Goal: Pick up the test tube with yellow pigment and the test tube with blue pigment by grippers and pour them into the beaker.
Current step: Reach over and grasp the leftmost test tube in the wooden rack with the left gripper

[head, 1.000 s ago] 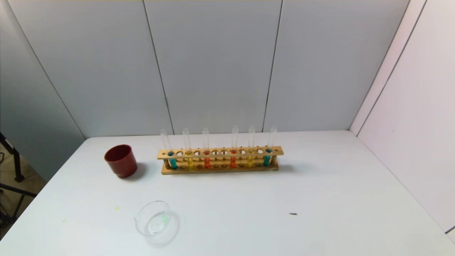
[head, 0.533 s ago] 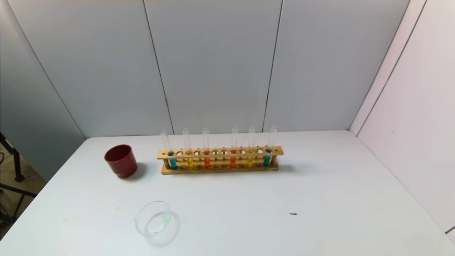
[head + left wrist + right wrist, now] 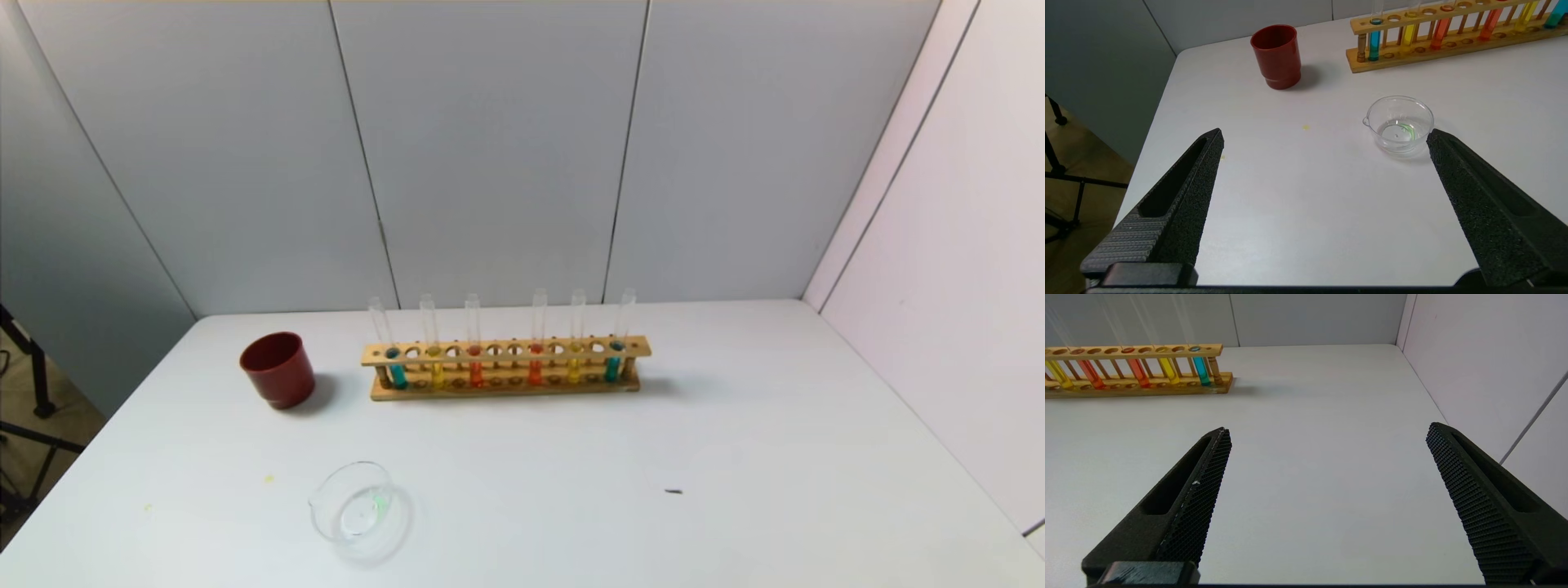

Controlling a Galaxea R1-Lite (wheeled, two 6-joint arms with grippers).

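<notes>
Tubes of yellow pigment [image 3: 437, 371] and blue pigment [image 3: 397, 371] standing racked; left end effector [image 3: 1325, 136] and right end effector [image 3: 1327, 433] hovering agape, holding nothing; beaker [image 3: 353, 502] sitting nearby.

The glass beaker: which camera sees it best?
The left wrist view: the beaker sits close, its pouring lip and greenish residue plain. The head view shows it smaller and fainter. The right wrist view misses it entirely.

Even, soft light fills the scene, bright on the white bench [image 3: 735, 425]. Short faint shadows fall to the right of the red cup [image 3: 277, 369] and the wooden rack [image 3: 506, 367]. The beaker [image 3: 356, 505] shows small glints and looks slightly soft in the head view.
</notes>
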